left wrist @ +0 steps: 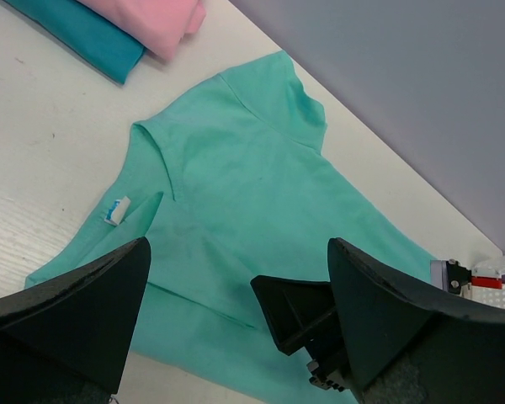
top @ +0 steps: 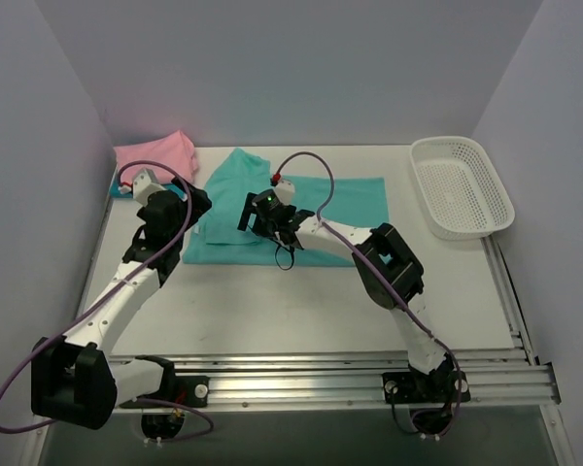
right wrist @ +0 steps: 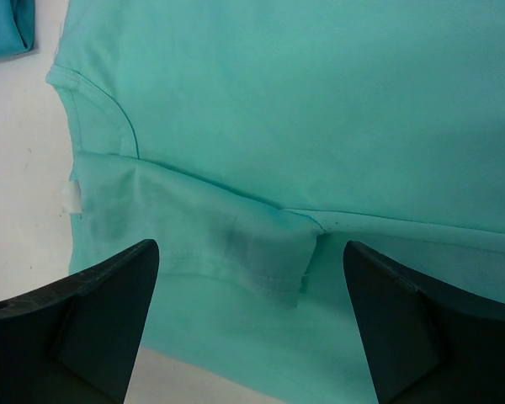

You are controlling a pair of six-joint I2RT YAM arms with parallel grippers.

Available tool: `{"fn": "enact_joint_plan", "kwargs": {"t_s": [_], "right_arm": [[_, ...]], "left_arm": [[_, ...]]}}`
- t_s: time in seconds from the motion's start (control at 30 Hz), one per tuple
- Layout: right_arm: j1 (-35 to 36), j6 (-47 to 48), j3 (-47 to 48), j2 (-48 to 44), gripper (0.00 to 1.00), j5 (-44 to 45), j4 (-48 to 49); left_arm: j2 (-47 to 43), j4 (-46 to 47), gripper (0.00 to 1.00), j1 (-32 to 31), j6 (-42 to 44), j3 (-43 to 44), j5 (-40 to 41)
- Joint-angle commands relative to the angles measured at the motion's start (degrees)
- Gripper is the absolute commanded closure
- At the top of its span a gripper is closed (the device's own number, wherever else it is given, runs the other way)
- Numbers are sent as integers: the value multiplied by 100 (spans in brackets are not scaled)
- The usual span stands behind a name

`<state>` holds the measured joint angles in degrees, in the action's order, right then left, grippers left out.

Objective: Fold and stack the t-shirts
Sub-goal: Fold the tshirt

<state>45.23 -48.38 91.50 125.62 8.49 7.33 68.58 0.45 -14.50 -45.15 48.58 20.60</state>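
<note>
Two folded t-shirts sit far left on the surface; left claw and right claw hover open above the part-folded teal-green t-shirt, which next likely needs its edge pinched.

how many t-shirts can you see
3. The teal-green shirt lies spread mid-table; the pink shirt sits folded at the far left corner; the darker teal-blue shirt lies folded under it. More could be hidden in that stack.

— Any writing here that can be read?
— None. The teal-green t-shirt carries a small white neck tag with blue marks on it, but they're too small to make out.
</note>
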Motion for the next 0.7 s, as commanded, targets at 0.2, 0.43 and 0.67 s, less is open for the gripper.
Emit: {"fn": "enact_joint_plan", "kwargs": {"t_s": [0.2,0.43,0.67], "right_arm": [[258,-163,175,-346,13,57,-285],[486,-207,640,14,13,47,-469],[513,-251,790,182,14,21,-496]], "left_arm": [[51,148,5,35,50,12,49],[24,131,5,35,85,3,102],[-37,113,5,44,102,-32,155]]}}
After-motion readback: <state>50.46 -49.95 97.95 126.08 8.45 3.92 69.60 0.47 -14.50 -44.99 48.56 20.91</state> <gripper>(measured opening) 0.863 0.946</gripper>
